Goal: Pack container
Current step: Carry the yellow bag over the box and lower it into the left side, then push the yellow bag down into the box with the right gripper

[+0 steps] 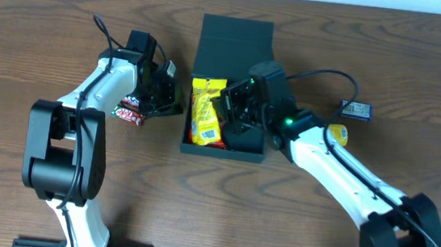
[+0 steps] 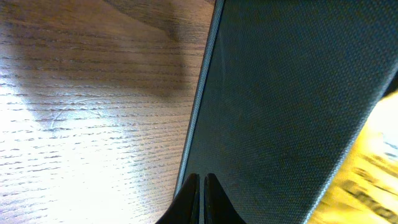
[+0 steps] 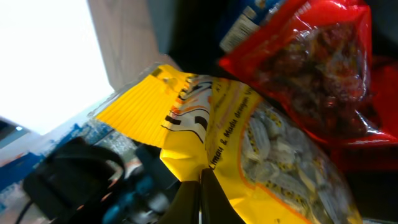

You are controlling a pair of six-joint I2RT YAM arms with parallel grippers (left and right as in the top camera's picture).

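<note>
In the middle of the table, the container (image 1: 237, 40) sits open with its flap lid thrown to the far side. Packing is partly done. A yellow snack packet (image 3: 267, 155) and a red one (image 3: 311, 74) are already inside, with something blue (image 3: 249, 18) behind them.

Your right gripper (image 3: 199, 186) is up above the box, over the yellow packet, fingers pressed together. You can't tell whether a fold of the wrapper is nipped between them. Your left gripper (image 2: 200, 190) is outside, just beside the box's left wall, with its fingers closed on nothing.

Left to pack, by my read:
- a red-and-white bar (image 1: 128, 115) on the left, under your left arm
- a blue packet (image 1: 356, 110) on the right
- a small yellow item (image 1: 337, 135) by your right arm

Then close the lid.

The surface is a brown woodgrain table (image 1: 51, 26), with glare in the left wrist view. The room barely shows, just a pale strip past the far edge.
</note>
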